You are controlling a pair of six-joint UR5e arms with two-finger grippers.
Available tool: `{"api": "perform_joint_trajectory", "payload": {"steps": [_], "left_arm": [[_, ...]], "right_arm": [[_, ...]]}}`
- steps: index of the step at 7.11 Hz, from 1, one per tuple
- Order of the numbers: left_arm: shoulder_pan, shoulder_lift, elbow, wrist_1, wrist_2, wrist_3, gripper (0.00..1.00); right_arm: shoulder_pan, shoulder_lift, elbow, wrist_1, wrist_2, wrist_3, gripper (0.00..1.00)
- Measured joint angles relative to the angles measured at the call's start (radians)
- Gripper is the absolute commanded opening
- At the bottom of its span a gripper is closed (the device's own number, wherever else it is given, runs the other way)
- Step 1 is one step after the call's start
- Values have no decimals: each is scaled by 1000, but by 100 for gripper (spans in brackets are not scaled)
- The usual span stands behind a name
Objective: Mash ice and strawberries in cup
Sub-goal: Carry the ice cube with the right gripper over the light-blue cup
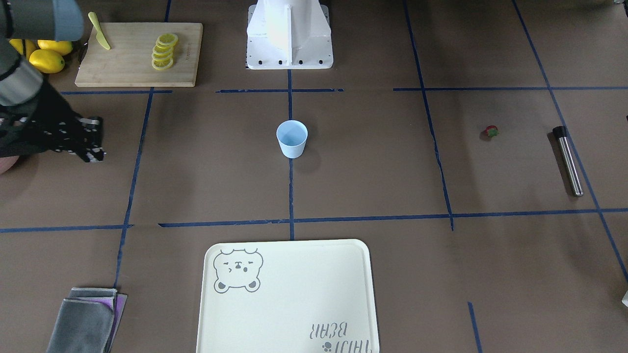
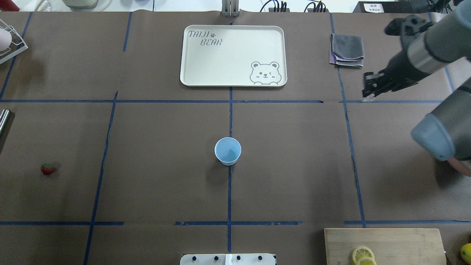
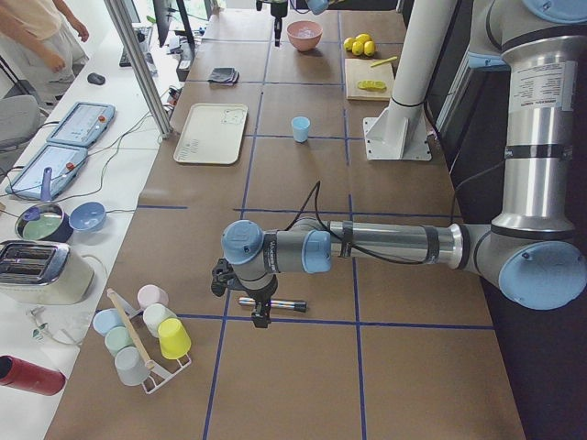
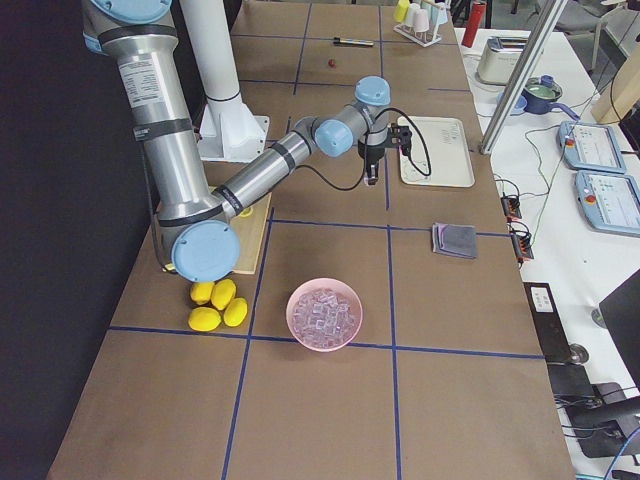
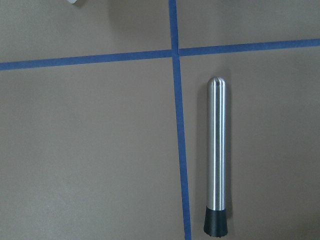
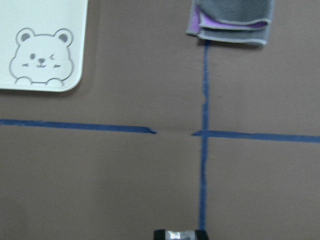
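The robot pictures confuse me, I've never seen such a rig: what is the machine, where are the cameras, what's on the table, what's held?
Two robot arms work at one table. Two pictures look down on it, two look from its ends, and two come from wrist cameras. On the table: a blue cup, a strawberry, ice in a pink bowl, a metal rod, a tray, lemon slices. The left claw hangs above the rod. The right claw holds a piece of ice.

silver arm tubes, blue-grey joint caps, black cable, white pedestal (image 1: 289,34).
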State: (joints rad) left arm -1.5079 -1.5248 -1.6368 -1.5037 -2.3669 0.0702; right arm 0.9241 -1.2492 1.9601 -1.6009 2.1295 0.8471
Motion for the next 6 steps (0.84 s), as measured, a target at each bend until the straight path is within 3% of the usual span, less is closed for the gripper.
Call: {"api": "perform_joint_trajectory", "payload": {"steps": [3, 6], "left_arm": [[5, 0, 0, 0, 0, -1, 100], [9, 0, 1, 0, 1, -2, 100]], "right_arm": [[-277, 338, -82, -190, -226, 249, 0], [-437, 598, -309, -207, -361, 424, 1]]}}
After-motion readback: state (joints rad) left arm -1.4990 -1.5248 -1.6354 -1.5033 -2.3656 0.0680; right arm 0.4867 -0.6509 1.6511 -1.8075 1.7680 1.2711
